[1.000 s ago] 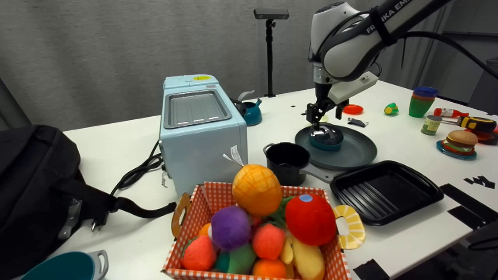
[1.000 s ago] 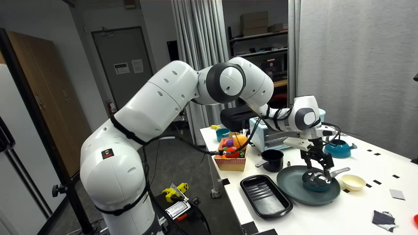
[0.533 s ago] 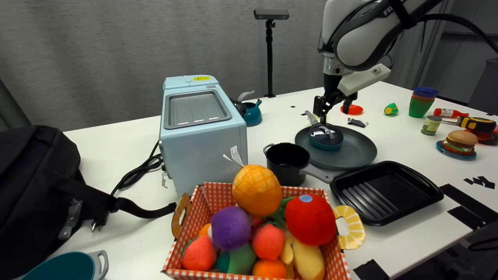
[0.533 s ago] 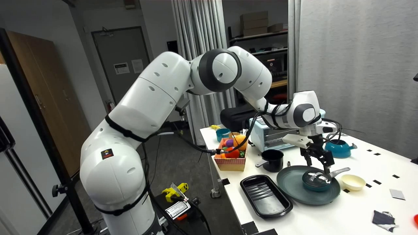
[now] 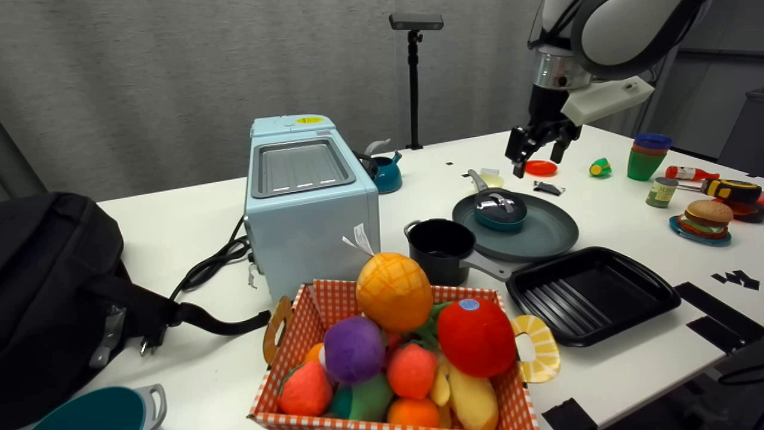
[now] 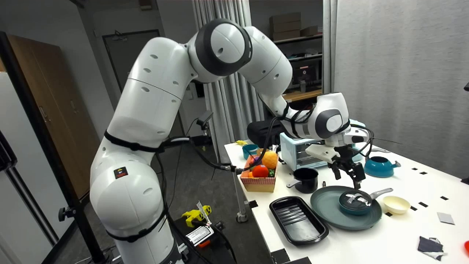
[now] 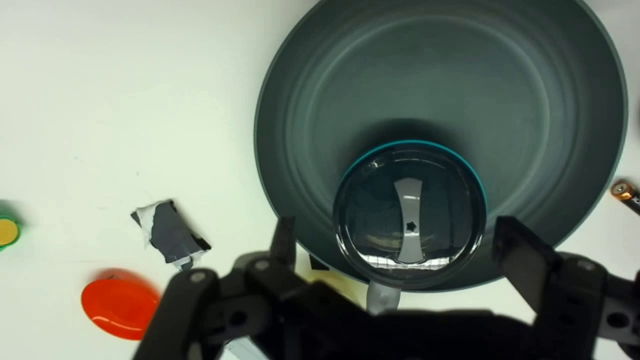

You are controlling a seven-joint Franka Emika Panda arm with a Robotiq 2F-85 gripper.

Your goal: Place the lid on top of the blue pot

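Gripper (image 5: 538, 164): risen since a second ago, nearer the robot-side edge of table (image 6: 395, 242); spread wide.
Lid (image 7: 410, 215): unmoved on pot (image 5: 500, 226), below gripper, apart.

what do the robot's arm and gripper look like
The arm is white with rounded segments, dark grey joint bands, black straps and a black cable. A small dark sticker with yellow and red marks sits low down. Below a silvery wrist collar and an off-white box, the gripper is black and angular, with two blocky fingers.
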